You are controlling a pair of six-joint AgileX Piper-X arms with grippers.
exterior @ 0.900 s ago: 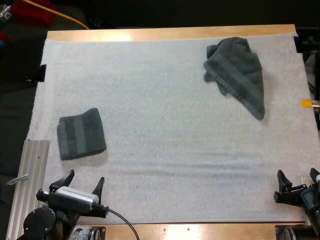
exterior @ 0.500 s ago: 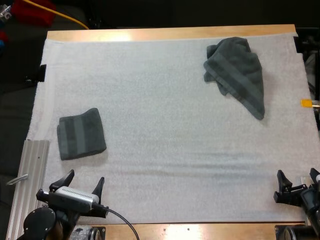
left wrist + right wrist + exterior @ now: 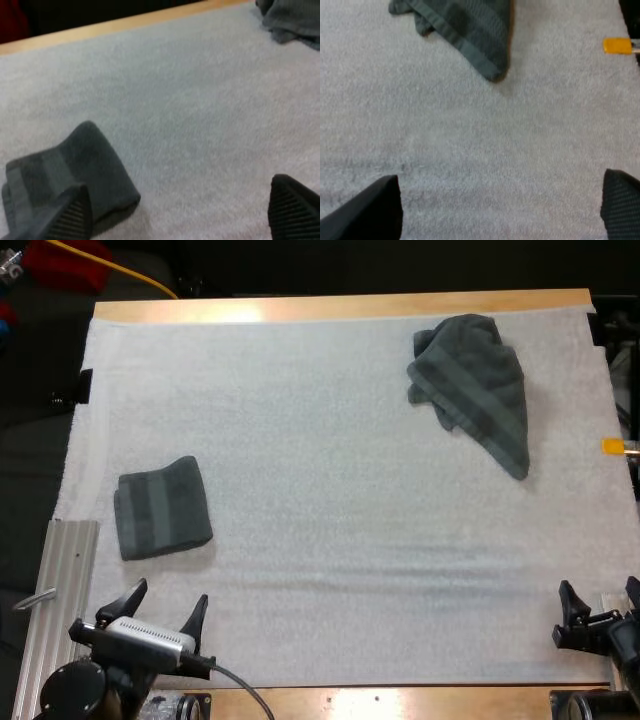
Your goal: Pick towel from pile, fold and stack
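While well apart — left gripper [image 3: 168, 593], right gripper [image 3: 598, 586] each wide open, empty.

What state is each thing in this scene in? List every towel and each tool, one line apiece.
Folded towel: folded, lying flat, touched by nothing.
Crumpled towel: bunched up, not yet folded.
Left tool: open, empty.
Right tool: open, empty.

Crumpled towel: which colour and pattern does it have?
Crumpled towel: dark grey-green, darker bands; clearest in high view.
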